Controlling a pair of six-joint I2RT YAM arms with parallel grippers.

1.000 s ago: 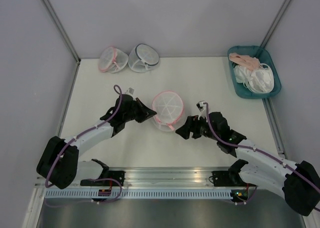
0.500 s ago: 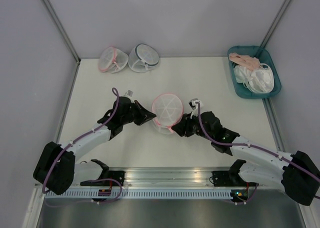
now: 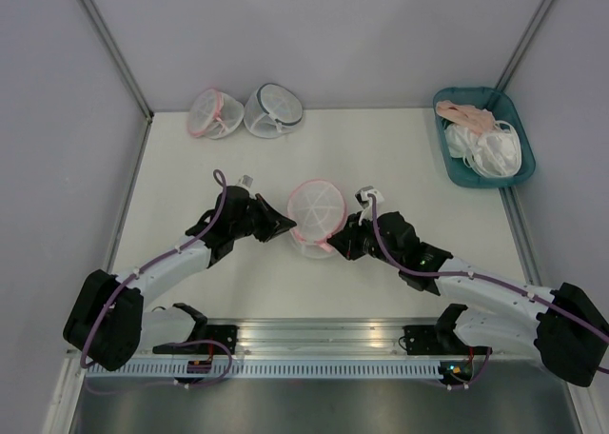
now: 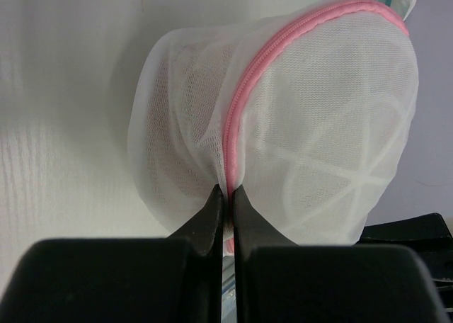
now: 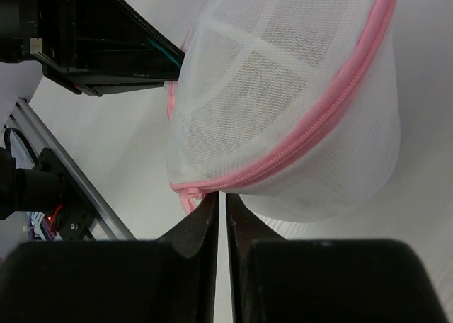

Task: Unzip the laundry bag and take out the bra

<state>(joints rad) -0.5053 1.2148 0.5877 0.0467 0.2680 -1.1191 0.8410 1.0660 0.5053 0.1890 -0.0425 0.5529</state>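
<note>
The laundry bag (image 3: 317, 213), a white mesh pouch with a pink zipper rim, is propped up on the table between both arms. My left gripper (image 3: 285, 226) is shut on its pink rim at the left side; in the left wrist view the closed gripper (image 4: 228, 192) pinches the zipper seam of the bag (image 4: 311, 125). My right gripper (image 3: 336, 246) is at the bag's lower right. In the right wrist view that gripper (image 5: 221, 195) has its jaws almost together, nipping the rim of the bag (image 5: 283, 89) just right of the pink pull loop (image 5: 185, 199). The bra is hidden.
Two more mesh pouches lie at the back left, one pink-trimmed (image 3: 210, 112) and one dark-trimmed (image 3: 272, 109). A teal tray (image 3: 459, 170) at the back right holds white mesh and pale pink fabric. The metal rail (image 3: 314, 337) runs along the near edge.
My right gripper moved left up to the bag and closed from wide open to nearly together at the zipper end. The bag shifted slightly; the left gripper stayed shut on the rim.
</note>
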